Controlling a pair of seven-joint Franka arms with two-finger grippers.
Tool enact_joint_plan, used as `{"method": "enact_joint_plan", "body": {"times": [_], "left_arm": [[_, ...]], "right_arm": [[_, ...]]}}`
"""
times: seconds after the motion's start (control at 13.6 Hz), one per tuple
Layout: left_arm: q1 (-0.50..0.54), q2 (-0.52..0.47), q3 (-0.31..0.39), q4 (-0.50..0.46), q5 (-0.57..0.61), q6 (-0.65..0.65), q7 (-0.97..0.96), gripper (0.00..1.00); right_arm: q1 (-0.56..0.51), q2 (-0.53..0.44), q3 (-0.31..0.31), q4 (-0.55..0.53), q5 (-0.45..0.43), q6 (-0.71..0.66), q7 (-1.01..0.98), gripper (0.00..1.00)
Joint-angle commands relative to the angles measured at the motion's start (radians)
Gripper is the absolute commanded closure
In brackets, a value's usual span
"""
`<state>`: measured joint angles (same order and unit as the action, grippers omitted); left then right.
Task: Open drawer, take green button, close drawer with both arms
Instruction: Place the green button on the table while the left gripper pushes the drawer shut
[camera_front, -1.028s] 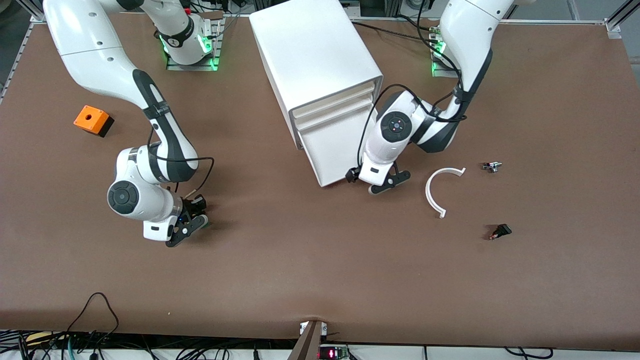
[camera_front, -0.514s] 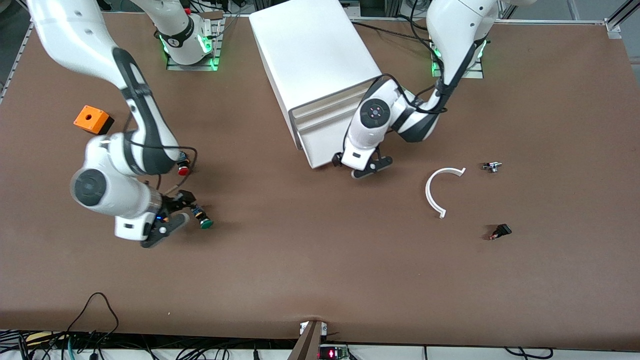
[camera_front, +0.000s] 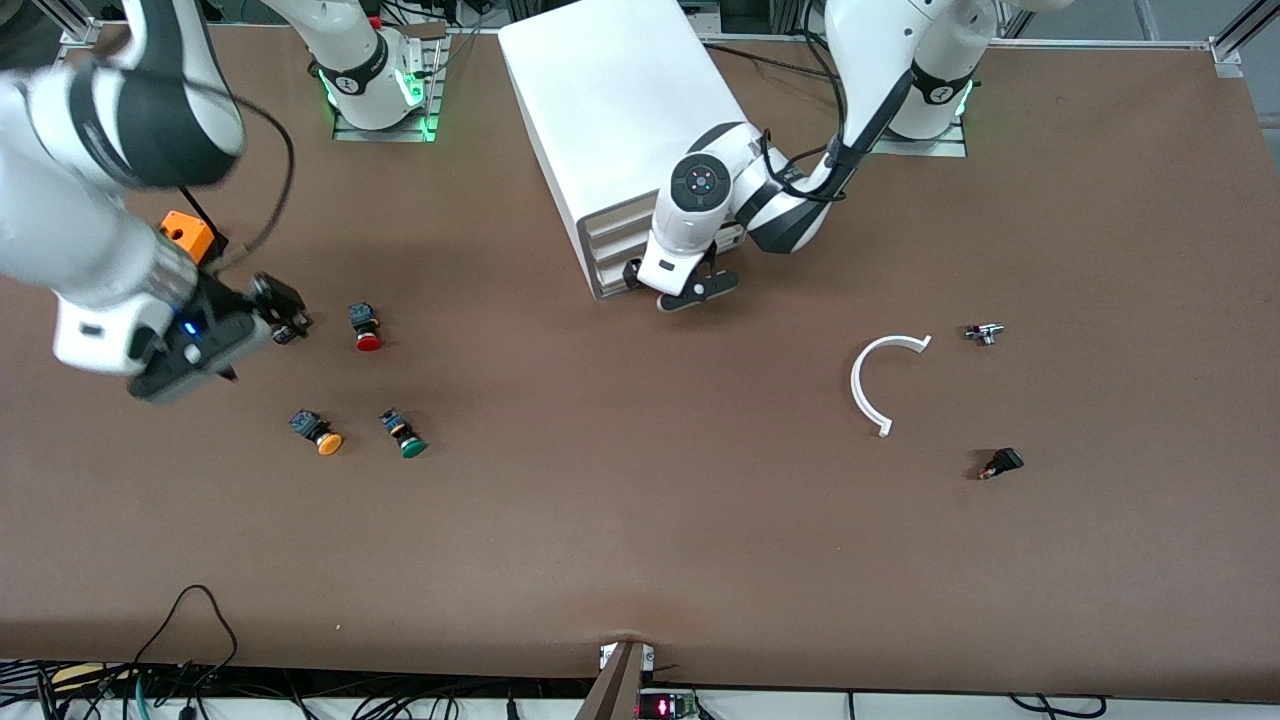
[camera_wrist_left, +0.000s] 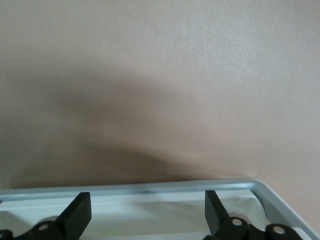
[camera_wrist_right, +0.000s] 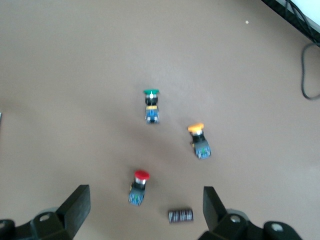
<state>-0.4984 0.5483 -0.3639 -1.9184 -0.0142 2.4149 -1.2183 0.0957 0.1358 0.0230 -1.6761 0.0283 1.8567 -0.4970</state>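
Note:
The green-capped button (camera_front: 405, 437) lies on its side on the brown table, toward the right arm's end; it also shows in the right wrist view (camera_wrist_right: 151, 105). My right gripper (camera_front: 240, 340) is open and empty, raised high over the table beside the buttons (camera_wrist_right: 145, 210). The white cabinet (camera_front: 620, 110) stands at the table's middle, its drawer (camera_front: 615, 250) pushed in about flush with the other drawer fronts. My left gripper (camera_front: 668, 283) is open and empty against that drawer front; its wrist view shows open fingers (camera_wrist_left: 80, 215) over a white rim (camera_wrist_left: 150, 189).
A red-capped button (camera_front: 365, 327) and an orange-capped button (camera_front: 318, 433) lie near the green one, with a small striped cylinder (camera_wrist_right: 180, 215). An orange box (camera_front: 190, 232) sits under the right arm. A white arc (camera_front: 880, 385) and two small parts (camera_front: 983, 333) (camera_front: 1000, 463) lie toward the left arm's end.
My right gripper let go of the green button and rose away toward the right arm's end. My left gripper pushed the open drawer back into the cabinet.

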Motion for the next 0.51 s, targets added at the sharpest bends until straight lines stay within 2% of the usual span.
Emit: {"method": "enact_joint_plan", "body": {"times": [0.0, 0.15, 0.29, 0.44], "left_arm": [[-0.006, 0.013, -0.020, -0.011, -0.009, 0.004, -0.012, 0.00], [-0.008, 0.019, -0.033, -0.010, -0.010, 0.004, -0.004, 0.00], [0.020, 0.018, -0.032, -0.004, -0.007, 0.004, 0.019, 0.00], [0.107, 0.010, -0.032, 0.022, 0.003, -0.019, 0.118, 0.00]], "right_arm": [[-0.007, -0.112, -0.015, -0.044, 0.016, -0.074, 0.029, 0.00], [-0.007, -0.128, -0.031, 0.031, 0.015, -0.173, 0.035, 0.00], [-0.007, -0.128, -0.032, 0.094, 0.007, -0.217, 0.028, 0.00], [-0.008, -0.128, -0.038, 0.131, -0.002, -0.276, 0.023, 0.00]]}}
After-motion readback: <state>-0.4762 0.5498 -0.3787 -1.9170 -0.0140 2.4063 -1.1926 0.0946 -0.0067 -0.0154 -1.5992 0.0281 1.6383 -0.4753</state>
